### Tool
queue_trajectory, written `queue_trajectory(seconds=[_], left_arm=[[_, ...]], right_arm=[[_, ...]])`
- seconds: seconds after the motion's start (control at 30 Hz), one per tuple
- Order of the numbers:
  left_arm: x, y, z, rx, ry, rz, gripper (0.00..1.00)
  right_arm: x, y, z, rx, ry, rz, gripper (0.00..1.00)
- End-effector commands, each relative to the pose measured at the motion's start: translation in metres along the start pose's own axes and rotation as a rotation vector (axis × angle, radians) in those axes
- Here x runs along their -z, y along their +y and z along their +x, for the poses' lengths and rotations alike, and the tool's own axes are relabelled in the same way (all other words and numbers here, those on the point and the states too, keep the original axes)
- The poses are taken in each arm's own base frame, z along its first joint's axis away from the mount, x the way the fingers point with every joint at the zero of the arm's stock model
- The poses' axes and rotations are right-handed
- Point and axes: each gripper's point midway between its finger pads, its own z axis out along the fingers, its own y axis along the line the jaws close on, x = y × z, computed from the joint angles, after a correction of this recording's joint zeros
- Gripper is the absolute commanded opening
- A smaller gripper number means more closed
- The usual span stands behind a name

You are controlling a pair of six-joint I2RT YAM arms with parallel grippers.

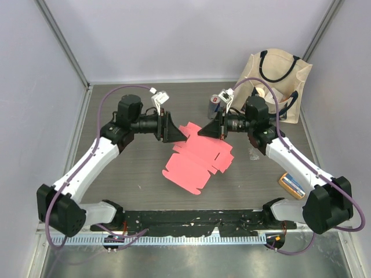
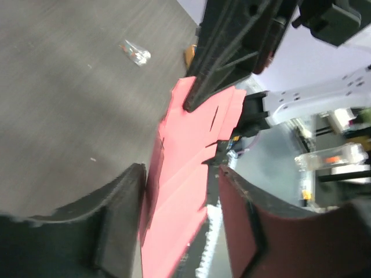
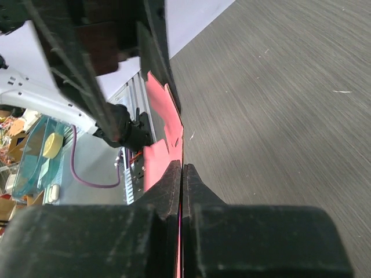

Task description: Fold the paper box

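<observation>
My right gripper (image 1: 201,131) pinches the paper box (image 1: 197,162) by its edge; my left gripper (image 1: 177,136) stands spread. The sheet's long axis slants toward the tote bag (image 1: 277,75).

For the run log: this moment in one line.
pink-red card paper box unfolded | left gripper open around edge | right gripper shut on it

The left claw (image 1: 181,138) and right claw (image 1: 202,132) are matt black plastic, scuffed at the edges. Between them the paper box (image 1: 198,162) is thin matt pink-red card; beneath, the bench (image 1: 139,174) shows dull wood grain.
</observation>
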Motion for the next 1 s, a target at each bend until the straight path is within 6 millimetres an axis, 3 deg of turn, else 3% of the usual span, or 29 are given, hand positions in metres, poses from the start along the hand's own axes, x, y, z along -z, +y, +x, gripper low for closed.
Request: queue_trajectory(seconds=[0.0, 0.07, 0.23, 0.33, 0.5, 0.57, 0.63, 0.73, 0.83, 0.97], left_arm=[[0.027, -0.032, -0.034, -0.193, -0.149, -0.044, 0.66], [0.032, -0.029, -0.040, -0.219, -0.202, -0.084, 0.73], [0.040, -0.023, -0.047, -0.229, -0.259, -0.148, 0.71], [0.032, -0.013, -0.045, -0.170, -0.228, -0.146, 0.64], [0.028, 0.001, -0.046, -0.114, -0.204, -0.174, 0.37], [0.027, -0.001, -0.047, -0.104, -0.202, -0.154, 0.26], [0.026, -0.004, -0.046, -0.101, -0.201, -0.133, 0.23], [0.026, -0.006, -0.046, -0.102, -0.203, -0.119, 0.25], [0.024, -0.009, -0.043, -0.100, -0.193, -0.087, 0.45], [0.020, -0.011, -0.041, -0.074, -0.174, -0.057, 0.45]], right_arm=[[0.002, 0.006, -0.014, 0.034, -0.065, 0.015, 0.02], [0.002, 0.008, -0.013, 0.021, -0.074, 0.002, 0.01], [-0.002, 0.019, -0.007, 0.030, -0.057, -0.046, 0.02], [-0.007, 0.029, 0.000, 0.047, -0.034, -0.080, 0.01], [-0.015, 0.040, 0.005, 0.066, -0.010, -0.113, 0.01], [-0.018, 0.038, 0.006, 0.062, -0.007, -0.105, 0.01], [-0.019, 0.036, 0.007, 0.060, -0.004, -0.096, 0.02], [-0.021, 0.034, 0.008, 0.057, 0.000, -0.091, 0.01], [-0.023, 0.027, 0.006, 0.049, -0.010, -0.050, 0.01], [-0.025, 0.024, 0.000, 0.041, -0.026, -0.038, 0.02]])
